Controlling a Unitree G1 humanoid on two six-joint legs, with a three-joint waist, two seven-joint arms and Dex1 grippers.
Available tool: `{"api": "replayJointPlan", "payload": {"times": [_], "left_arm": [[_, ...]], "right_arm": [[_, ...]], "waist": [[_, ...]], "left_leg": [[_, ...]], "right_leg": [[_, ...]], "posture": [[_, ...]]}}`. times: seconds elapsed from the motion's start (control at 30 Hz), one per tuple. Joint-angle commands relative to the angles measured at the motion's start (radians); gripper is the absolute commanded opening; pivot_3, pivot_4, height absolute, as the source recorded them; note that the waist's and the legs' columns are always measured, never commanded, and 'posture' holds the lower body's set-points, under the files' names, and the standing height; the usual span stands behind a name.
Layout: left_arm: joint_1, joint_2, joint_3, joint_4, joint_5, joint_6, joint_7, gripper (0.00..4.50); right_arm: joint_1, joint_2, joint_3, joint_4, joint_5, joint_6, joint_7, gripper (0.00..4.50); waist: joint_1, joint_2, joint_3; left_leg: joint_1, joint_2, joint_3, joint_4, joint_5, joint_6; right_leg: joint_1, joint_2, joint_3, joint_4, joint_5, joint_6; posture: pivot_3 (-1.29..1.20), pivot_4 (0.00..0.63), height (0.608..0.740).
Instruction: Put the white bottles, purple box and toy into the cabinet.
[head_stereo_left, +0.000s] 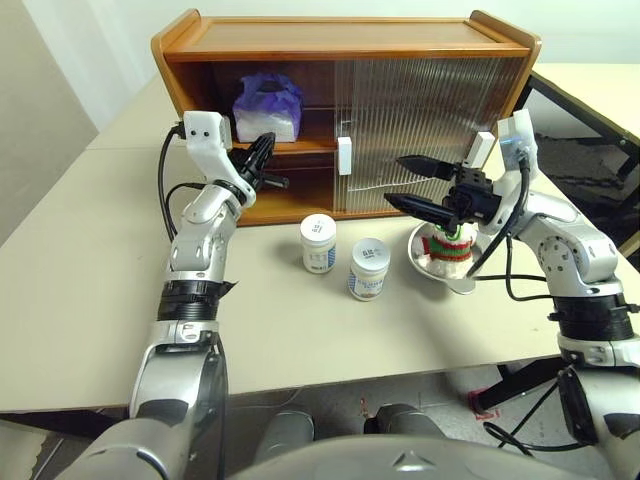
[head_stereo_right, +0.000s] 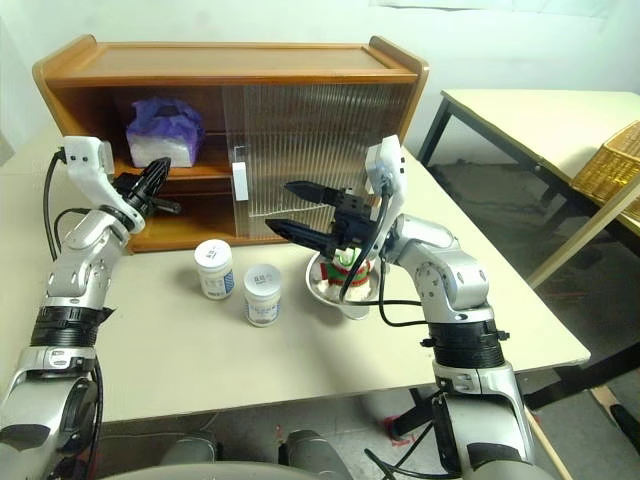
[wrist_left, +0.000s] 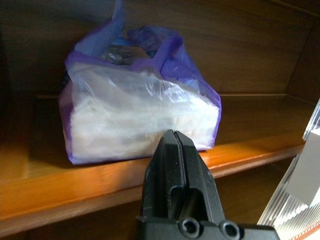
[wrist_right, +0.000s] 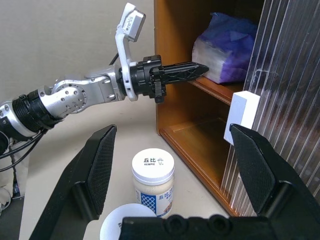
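The purple box (head_stereo_left: 266, 106) lies on the upper shelf in the open left part of the cabinet (head_stereo_left: 340, 40). My left gripper (head_stereo_left: 266, 146) is shut and empty, and its tip is at the shelf edge just in front of the box (wrist_left: 135, 110). I cannot tell whether they touch. Two white bottles (head_stereo_left: 318, 243) (head_stereo_left: 369, 268) stand on the table in front of the cabinet. The toy (head_stereo_left: 449, 245) sits in a steel bowl (head_stereo_left: 428, 268) to their right. My right gripper (head_stereo_left: 394, 180) hangs open above the bowl, pointing left, with nothing between its fingers.
A ribbed sliding door with a white handle (head_stereo_left: 344, 155) covers the cabinet's right part. The lower shelf on the left stands open. A second table (head_stereo_right: 540, 120) and a wicker basket (head_stereo_right: 615, 165) are off to the right.
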Motion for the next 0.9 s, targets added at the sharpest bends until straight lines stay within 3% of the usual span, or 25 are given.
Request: {"api": "replayJointPlan", "payload": {"times": [0.03, 0.27, 0.43, 0.53, 0.83, 0.87, 0.9], "left_arm": [[-0.025, -0.007, 0.005, 0.046, 0.010, -0.029, -0.002, 0.03], [-0.024, -0.003, 0.005, 0.034, -0.008, -0.033, -0.030, 0.03], [0.023, -0.007, 0.015, -0.109, -0.122, 0.004, -0.143, 0.20], [0.044, -0.008, 0.039, -0.198, -0.178, 0.008, -0.156, 0.92], [0.215, 0.116, 0.050, -0.447, -0.344, 0.154, -0.331, 4.18], [0.233, 0.131, 0.054, -0.459, -0.360, 0.164, -0.350, 4.47], [0.258, 0.152, 0.059, -0.469, -0.374, 0.170, -0.379, 4.47]], "right_arm": [[-0.006, 0.001, -0.004, -0.014, -0.001, 0.002, -0.007, 4.50], [-0.003, -0.001, -0.006, -0.019, 0.002, 0.004, -0.013, 4.50], [-0.005, -0.002, -0.006, -0.017, 0.002, 0.006, -0.013, 4.50], [-0.007, -0.002, -0.004, -0.016, 0.002, 0.007, -0.013, 4.50], [-0.014, -0.006, -0.002, -0.009, 0.003, 0.013, -0.005, 4.50], [-0.014, -0.006, -0.002, -0.008, 0.003, 0.013, -0.004, 4.50], [-0.014, -0.005, -0.001, -0.008, 0.002, 0.013, -0.004, 4.50]], "waist": [[-0.001, 0.000, 0.000], [-0.003, 0.000, 0.000], [-0.004, 0.000, 0.000], [-0.004, 0.000, 0.000], [-0.004, 0.000, 0.000], [-0.004, 0.000, 0.000], [-0.005, 0.000, 0.000]], "left_leg": [[0.000, 0.000, 0.000, 0.000, 0.000, 0.000], [0.000, 0.000, 0.000, 0.000, 0.000, 0.000], [0.000, -0.001, 0.000, 0.000, 0.000, 0.000], [-0.001, -0.001, 0.000, 0.000, 0.000, 0.001], [0.000, -0.001, 0.000, 0.000, 0.000, 0.001], [0.000, -0.001, 0.000, 0.000, -0.001, 0.001], [0.000, 0.000, 0.000, 0.000, -0.001, 0.001]], "right_leg": [[0.000, 0.000, 0.000, 0.000, 0.000, 0.000], [0.000, 0.000, 0.000, 0.000, 0.000, 0.001], [0.000, 0.000, 0.000, 0.000, -0.001, 0.002], [0.000, 0.000, 0.000, -0.001, -0.001, 0.002], [0.000, 0.000, -0.001, 0.000, -0.001, 0.001], [0.000, 0.000, -0.001, 0.000, -0.001, 0.001], [0.000, 0.000, -0.001, 0.000, -0.001, 0.001]], "posture": [[-0.04, 0.000, 0.740], [-0.05, 0.000, 0.740], [-0.04, 0.000, 0.740], [-0.04, 0.000, 0.740], [-0.02, 0.000, 0.740], [-0.02, 0.000, 0.740], [-0.02, 0.000, 0.740]]}}
